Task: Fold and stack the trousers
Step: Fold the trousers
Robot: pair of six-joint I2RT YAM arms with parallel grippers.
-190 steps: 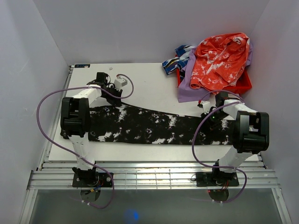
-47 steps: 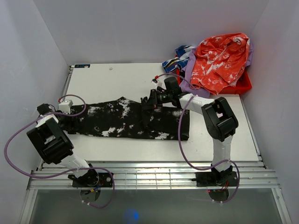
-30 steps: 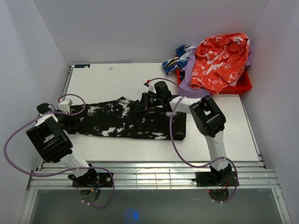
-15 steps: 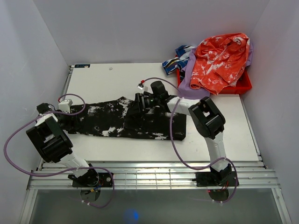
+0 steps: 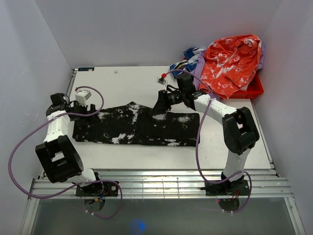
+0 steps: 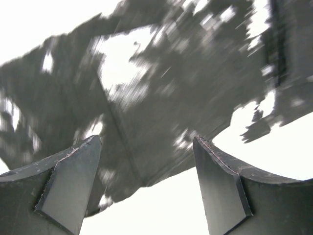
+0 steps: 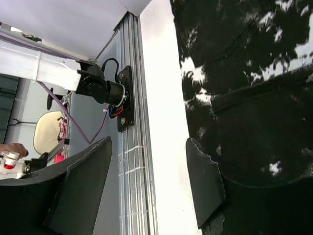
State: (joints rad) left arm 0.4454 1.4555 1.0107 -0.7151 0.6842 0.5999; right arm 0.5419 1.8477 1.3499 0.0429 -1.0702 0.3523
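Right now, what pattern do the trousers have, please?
The trousers are black with white splatter blotches, clearest in top view.

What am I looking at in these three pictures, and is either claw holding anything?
Two white robot arms are bolted at the near edge of a table. The wide picture looks down from above and behind them, so the left arm is on the left. The other two pictures come from a camera on each wrist; the dark wedges at the bottom are that arm's own fingers. On the table lie black, white-splashed trousers, with their right end seemingly folded back over the middle. In the far right corner is a heap of other clothes, with an orange-red garment on top. The left gripper and right gripper are both open and hold nothing.
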